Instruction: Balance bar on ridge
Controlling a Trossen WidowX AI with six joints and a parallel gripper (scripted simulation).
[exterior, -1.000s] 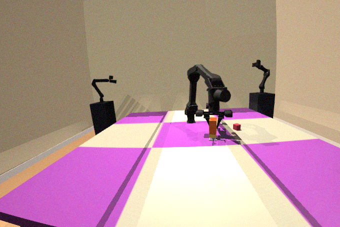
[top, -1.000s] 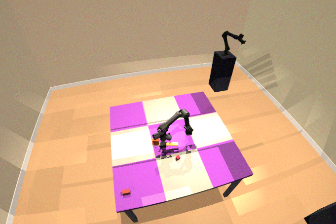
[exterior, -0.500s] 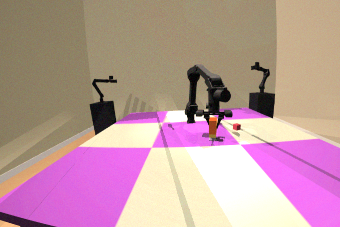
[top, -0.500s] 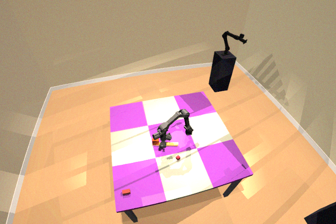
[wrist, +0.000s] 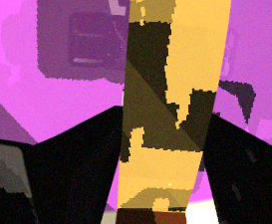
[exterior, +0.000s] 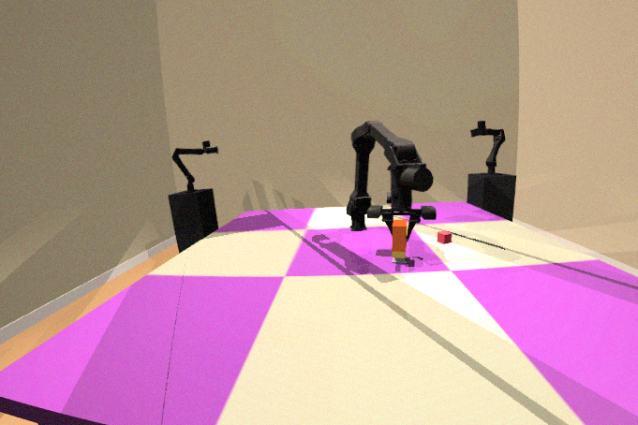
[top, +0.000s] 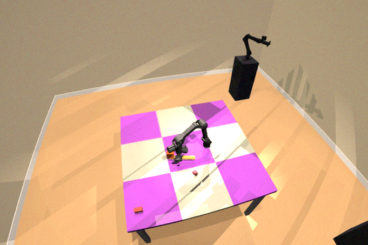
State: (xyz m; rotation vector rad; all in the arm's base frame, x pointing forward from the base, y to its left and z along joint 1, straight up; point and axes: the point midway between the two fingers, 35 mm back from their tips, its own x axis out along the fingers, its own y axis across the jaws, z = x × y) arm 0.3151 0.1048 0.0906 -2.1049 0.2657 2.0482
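Observation:
The yellow bar (top: 189, 157) (exterior: 398, 254) (wrist: 197, 44) runs between my fingers, with an orange block (top: 169, 155) (exterior: 398, 240) (wrist: 169, 218) on one end. My gripper (top: 177, 161) (exterior: 400, 236) (wrist: 163, 120) points down and is shut on the bar, close to the block end. The long free end reaches away to the right in the top view. A small pale grey piece (exterior: 399, 260), probably the ridge, shows just under the block end in the exterior view. Most of it is hidden, and I cannot tell whether the bar touches it.
A small red cube (top: 194, 172) (exterior: 444, 237) lies on the checkered table (top: 140, 127) (exterior: 218, 310), near the bar's free end. A flat red block (top: 138, 209) lies near the table's corner in the top view. Other arms stand on black pedestals (top: 243, 77) (exterior: 194, 215) off the table.

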